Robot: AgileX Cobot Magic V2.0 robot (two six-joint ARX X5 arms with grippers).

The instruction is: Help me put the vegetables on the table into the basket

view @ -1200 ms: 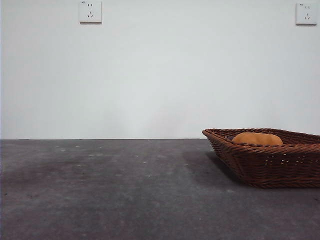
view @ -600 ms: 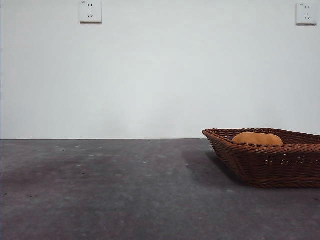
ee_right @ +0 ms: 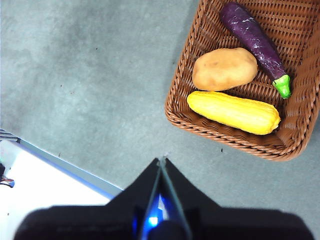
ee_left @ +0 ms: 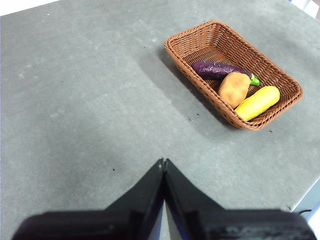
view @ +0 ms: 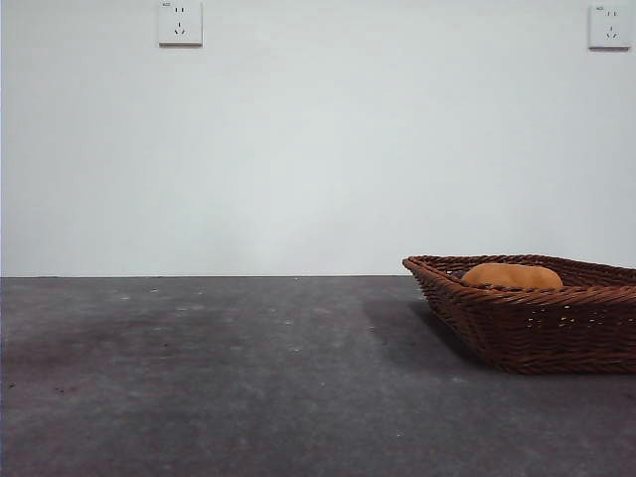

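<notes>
Basket (view: 542,323): brown woven wicker, shallow, flared sides, braided rim. Stands on the table (view: 219,378) at about 3 o'clock in the front view, cut by the picture's edge. Holds all three vegetables.

Potato (ee_right: 224,68): brown, oval. Lies in the middle of the basket, between the other two and touching or just beside each. In the front view only its top shows above the rim (view: 512,275).

Corn cob (ee_right: 233,112): yellow, oblong, bumpy. Lies along one short end wall of the basket, just beside the potato.

Eggplant (ee_right: 254,37): dark purple, green tip. Lies on the potato's other side, its tip pointing toward a long wall of the basket.

Table: dark grey, rough, speckled. A pale edge shows in both wrist views.

Left gripper (ee_left: 163,162): raised high above bare table, well apart from the basket, looking down at a slant. Its jaws are closed together, tips touching, nothing between them.

Right gripper (ee_right: 162,161): raised above the table's edge, near the basket's end by the corn cob. Its jaws meet at the tips, holding nothing.

Wall sockets (view: 180,23): two, white, on the white wall at 11 and 2 o'clock in the front view.
</notes>
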